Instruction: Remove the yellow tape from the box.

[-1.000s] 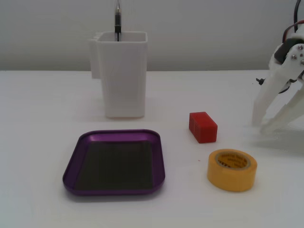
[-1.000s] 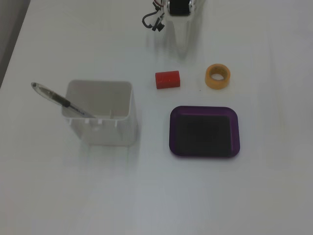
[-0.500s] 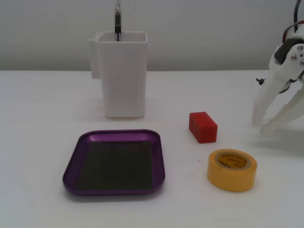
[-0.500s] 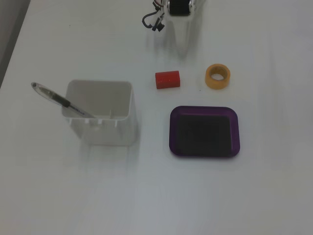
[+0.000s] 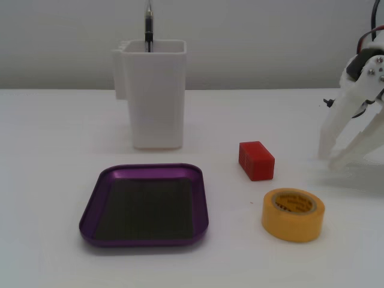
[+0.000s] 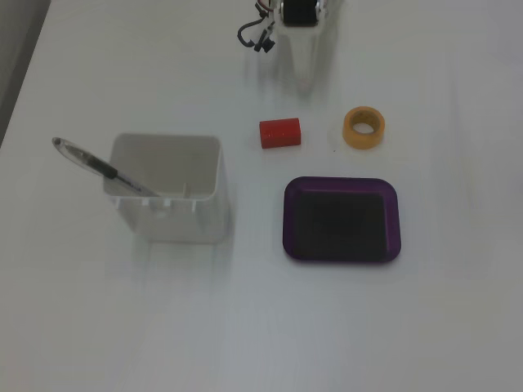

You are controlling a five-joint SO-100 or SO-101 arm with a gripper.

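The yellow tape [image 5: 293,214] lies flat on the white table, outside the box, to the right of it; it also shows in the other fixed view [image 6: 363,128]. The box [image 5: 144,239], a shallow purple tray with a dark bottom, holds nothing, as both fixed views show [image 6: 341,254]. My gripper [image 5: 330,161] stands at the right edge, its white fingers shut and empty, tips close to the table, behind and right of the tape. From above my gripper [image 6: 306,80] points down between the red block and the tape, farther back.
A small red block [image 5: 256,160] lies between tray and gripper [image 6: 279,132]. A tall white container [image 5: 153,96] with a pen [image 5: 148,27] in it stands behind the tray [image 6: 167,192].
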